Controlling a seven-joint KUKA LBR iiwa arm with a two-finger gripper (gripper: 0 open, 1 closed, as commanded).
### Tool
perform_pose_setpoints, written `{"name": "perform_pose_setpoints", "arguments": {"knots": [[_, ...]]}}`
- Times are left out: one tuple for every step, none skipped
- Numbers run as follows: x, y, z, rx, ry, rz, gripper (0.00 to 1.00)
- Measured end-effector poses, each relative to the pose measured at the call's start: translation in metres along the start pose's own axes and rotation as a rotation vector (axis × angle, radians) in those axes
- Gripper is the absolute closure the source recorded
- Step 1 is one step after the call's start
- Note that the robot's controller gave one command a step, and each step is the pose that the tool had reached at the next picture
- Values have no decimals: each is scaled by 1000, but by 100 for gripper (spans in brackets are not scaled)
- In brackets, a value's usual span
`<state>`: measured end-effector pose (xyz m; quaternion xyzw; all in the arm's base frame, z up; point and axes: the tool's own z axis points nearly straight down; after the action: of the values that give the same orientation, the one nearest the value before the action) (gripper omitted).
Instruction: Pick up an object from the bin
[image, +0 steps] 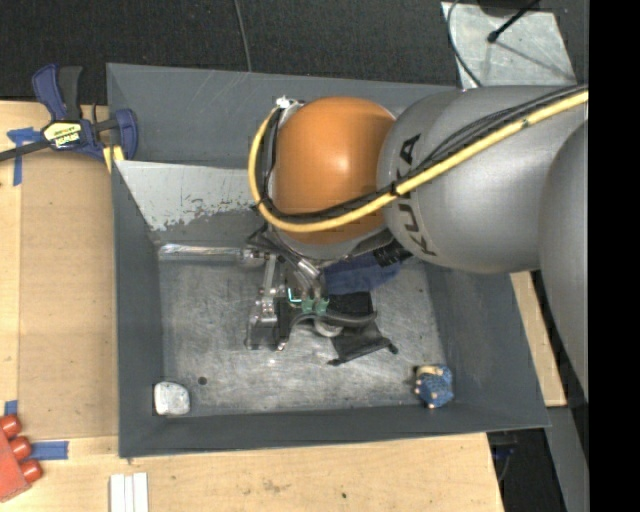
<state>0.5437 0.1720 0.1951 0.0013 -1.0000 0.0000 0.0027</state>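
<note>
Starting at the left of the bin (135, 320), a small pale lump (171, 399) sits alone in the lower-left corner of the floor, well clear of the action, and above it a clear rod-like piece (200, 252) lies along the far edge, running in toward the middle. Now to the centre, and here's the business end: the gripper (268, 336) is down low over the middle of the floor, hanging under the orange cover (330, 165) of the wrist. Whether it is apart or together I cannot tell from up here, and nothing can be seen clamped in it. Just to its right is a small green bit (316, 302), and just beside that a black angular piece (356, 340) lying flat on the floor, which looks the likeliest candidate, being the nearest thing. Behind it a dark blue thing (352, 274) peeks out from under the arm (480, 180). Far off in the lower-right corner is a little blue-and-yellow thing (433, 385), not in play. My read: this is the reach-and-grasp step, with the pick not yet made. Next it needs to straddle the black piece squarely, close firmly, and lift straight up without dragging the neighbours along.
</note>
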Motion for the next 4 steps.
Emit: {"name": "perform_pose_setpoints", "arguments": {"knots": [[16, -44, 70, 3, 0, -107, 0], [29, -97, 76, -6, -14, 72, 0], [2, -83, 111, -2, -9, 93, 0], [-25, -161, 98, 3, -12, -67, 0]]}}
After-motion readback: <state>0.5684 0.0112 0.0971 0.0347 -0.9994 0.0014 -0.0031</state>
